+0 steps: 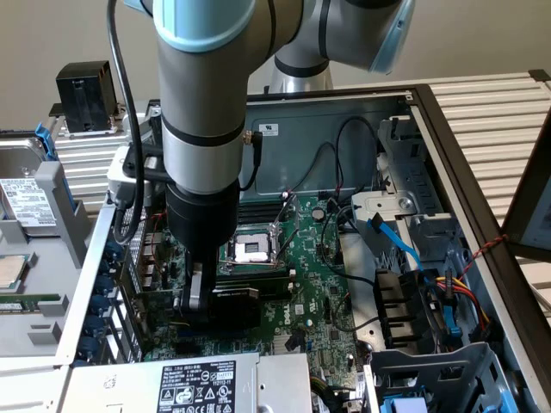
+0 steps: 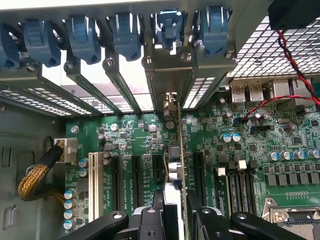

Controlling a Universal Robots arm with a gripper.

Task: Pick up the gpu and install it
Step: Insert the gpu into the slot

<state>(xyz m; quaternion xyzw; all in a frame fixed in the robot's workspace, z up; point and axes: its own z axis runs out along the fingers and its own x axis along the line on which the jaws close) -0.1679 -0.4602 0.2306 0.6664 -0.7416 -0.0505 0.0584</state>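
Gripper (image 2: 175,220) fingers (image 2: 150,222) sit right up against the wrist cam, pinching the gpu (image 2: 179,165) edge-on, so you only see its thin board standing upright over the motherboard (image 2: 280,145), long axis running straight toward the rear slot brackets (image 2: 120,82). Its metal end bracket lines up with the slot openings, under a row of six blue retention clips (image 2: 125,35). Exterior view gives what the wrist cam can't: the arm (image 1: 202,103) reaching down into the open PC case (image 1: 448,129), the empty CPU socket (image 1: 250,248), and the power supply (image 1: 194,383) label up front. Card's black shroud sits low by the exterior view's left.
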